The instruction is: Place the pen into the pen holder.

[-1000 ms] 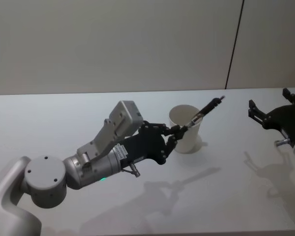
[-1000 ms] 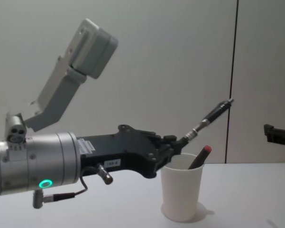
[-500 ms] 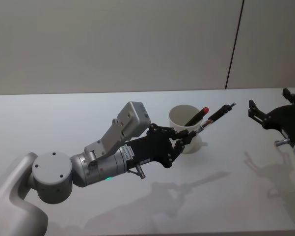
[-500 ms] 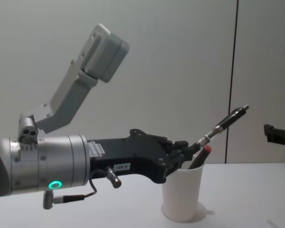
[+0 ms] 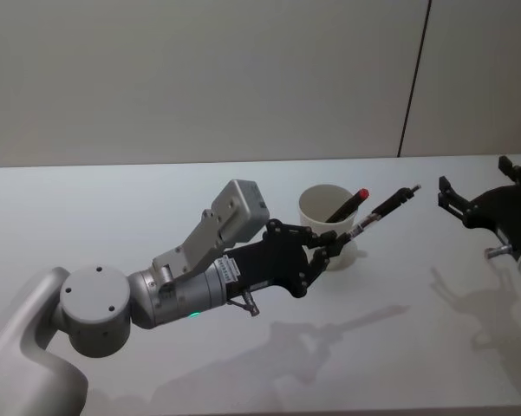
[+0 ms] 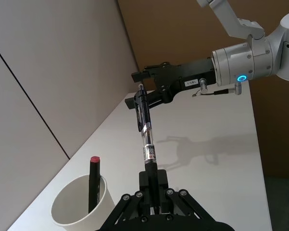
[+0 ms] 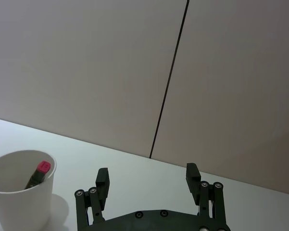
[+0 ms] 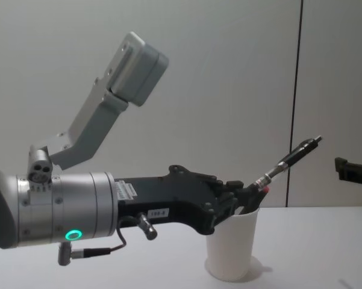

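Seen from the head, the left arm reaches from 8 o'clock across the white table (image 5: 113,199). The left gripper (image 5: 334,245) is clamped on the lower end of the pen (image 5: 383,208), touching or just beside the near rim of the pen holder (image 5: 316,206), at about its 5 o'clock. The holder is a white paper cup at mid-table with a red-capped pen (image 5: 348,204) leaning inside. The held pen slants up and away toward 2 o'clock, outside the cup. At 3 o'clock of the cup, well apart, the right gripper (image 5: 475,178) is parked with its fingers spread.

The step in hand looks like holding the pen out for the right gripper to take. Next, the right gripper likely needs to come in and take the pen's upper end while the left holds still.

The chest view shows height, which the head view does not: the fingers (image 8: 244,198) sit at rim level. The left wrist view shows the pen's clear barrel and label (image 6: 145,130), its far end pointing toward the right gripper (image 6: 149,86).
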### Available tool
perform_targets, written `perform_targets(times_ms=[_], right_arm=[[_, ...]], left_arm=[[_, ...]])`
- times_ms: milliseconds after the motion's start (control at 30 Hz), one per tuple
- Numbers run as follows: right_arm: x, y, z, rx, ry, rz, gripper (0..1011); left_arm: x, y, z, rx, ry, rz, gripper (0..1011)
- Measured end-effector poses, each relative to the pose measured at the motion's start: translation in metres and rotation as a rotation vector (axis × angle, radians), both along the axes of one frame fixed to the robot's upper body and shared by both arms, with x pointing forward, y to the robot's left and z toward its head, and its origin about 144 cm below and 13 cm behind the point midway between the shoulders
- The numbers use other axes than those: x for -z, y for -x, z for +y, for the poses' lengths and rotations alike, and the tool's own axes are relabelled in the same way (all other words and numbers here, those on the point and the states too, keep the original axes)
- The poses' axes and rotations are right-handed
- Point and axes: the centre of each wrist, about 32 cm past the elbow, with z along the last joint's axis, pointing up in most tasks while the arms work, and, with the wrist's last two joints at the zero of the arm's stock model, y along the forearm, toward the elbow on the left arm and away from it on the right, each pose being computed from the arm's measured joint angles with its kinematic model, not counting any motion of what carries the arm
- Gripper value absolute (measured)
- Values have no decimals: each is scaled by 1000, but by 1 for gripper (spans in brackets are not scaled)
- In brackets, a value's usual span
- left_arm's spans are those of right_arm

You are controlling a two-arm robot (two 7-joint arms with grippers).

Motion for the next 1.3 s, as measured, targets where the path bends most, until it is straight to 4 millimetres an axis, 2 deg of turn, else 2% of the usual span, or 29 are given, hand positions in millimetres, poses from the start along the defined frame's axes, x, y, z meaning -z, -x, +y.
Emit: perform_targets(times_ms=[433,1300], right_arm=[[-5,7,-5,-54,-62,26,1001],[-7,36,-47,-300,-185,138,1001]], left_arm=[[0,-1,0,5,-2,2,111],[0,-1,-1,7,-2,3,111]])
